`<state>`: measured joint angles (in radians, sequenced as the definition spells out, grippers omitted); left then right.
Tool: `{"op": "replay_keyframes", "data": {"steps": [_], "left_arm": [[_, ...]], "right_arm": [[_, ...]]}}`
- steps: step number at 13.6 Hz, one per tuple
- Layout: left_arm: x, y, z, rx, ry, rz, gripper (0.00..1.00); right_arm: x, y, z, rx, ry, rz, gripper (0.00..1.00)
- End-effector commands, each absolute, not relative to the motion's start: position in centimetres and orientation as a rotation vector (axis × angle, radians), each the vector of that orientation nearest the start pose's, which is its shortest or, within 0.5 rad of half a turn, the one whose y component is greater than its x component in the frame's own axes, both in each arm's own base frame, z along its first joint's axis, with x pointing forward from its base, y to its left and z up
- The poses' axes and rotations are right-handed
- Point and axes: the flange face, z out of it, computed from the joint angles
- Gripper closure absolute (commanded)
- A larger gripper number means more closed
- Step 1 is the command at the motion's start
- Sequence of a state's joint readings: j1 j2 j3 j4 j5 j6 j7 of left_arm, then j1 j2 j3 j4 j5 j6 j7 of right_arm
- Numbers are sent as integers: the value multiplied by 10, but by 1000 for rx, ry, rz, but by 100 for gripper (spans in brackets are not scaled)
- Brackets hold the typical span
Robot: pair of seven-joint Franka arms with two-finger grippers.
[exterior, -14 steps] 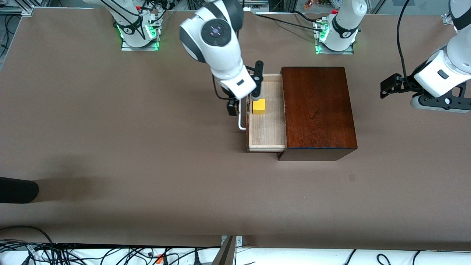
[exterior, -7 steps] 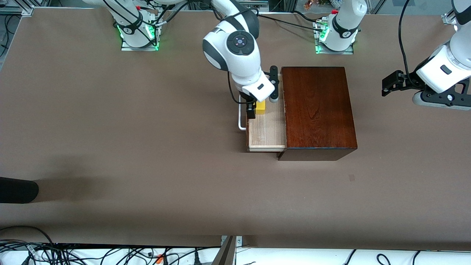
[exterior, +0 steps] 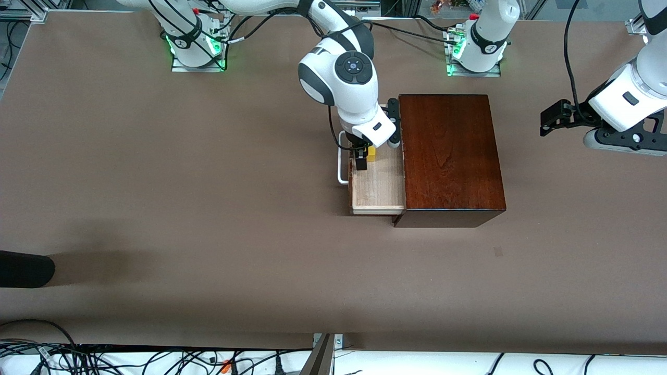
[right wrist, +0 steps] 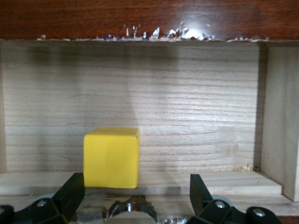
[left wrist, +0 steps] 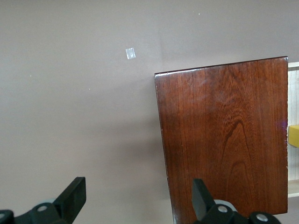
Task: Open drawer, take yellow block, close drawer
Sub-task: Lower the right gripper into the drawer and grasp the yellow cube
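Observation:
The drawer (exterior: 379,188) stands pulled out of the mahogany box (exterior: 449,156) toward the right arm's end, white handle (exterior: 341,169) on its front. Inside it the yellow block (exterior: 371,152) rests on the pale floor (right wrist: 196,116), close to the drawer's front wall. My right gripper (exterior: 363,151) hangs open over the drawer. Its fingers (right wrist: 71,195) are spread along the front wall, and the yellow block (right wrist: 111,157) lies just ahead of them, close to one finger. My left gripper (exterior: 546,124) waits open in the air past the box (left wrist: 224,140), at the left arm's end; nothing is between its fingers (left wrist: 74,196).
A small pale tape mark (exterior: 498,251) lies on the brown table nearer the front camera than the box, also seen as tape mark (left wrist: 131,53). A dark rounded object (exterior: 26,268) juts in at the right arm's end. Cables run along the near edge.
My right gripper has moved from above the handle toward the box and down over the drawer, now covering most of the yellow block. The left arm has shifted slightly.

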<state>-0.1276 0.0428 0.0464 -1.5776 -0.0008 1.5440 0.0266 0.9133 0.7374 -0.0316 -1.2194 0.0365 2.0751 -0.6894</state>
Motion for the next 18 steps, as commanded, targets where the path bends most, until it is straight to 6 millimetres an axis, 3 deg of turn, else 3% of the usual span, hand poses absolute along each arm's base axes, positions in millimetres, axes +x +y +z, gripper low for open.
{"op": "replay_keyframes", "data": {"steps": [1, 10, 12, 18], "left_arm": [[555, -49, 598, -3117, 204, 119, 0], [557, -50, 596, -3117, 194, 119, 0], [559, -46, 594, -3119, 201, 124, 0], [559, -45, 596, -3121, 199, 122, 0]], "right_arm": [[474, 603, 335, -2244, -2210, -196, 0], [473, 607, 314, -2238, -2226, -188, 1], [471, 608, 315, -2236, -2245, -189, 13], [469, 609, 322, -2257, -2231, -191, 66]]}}
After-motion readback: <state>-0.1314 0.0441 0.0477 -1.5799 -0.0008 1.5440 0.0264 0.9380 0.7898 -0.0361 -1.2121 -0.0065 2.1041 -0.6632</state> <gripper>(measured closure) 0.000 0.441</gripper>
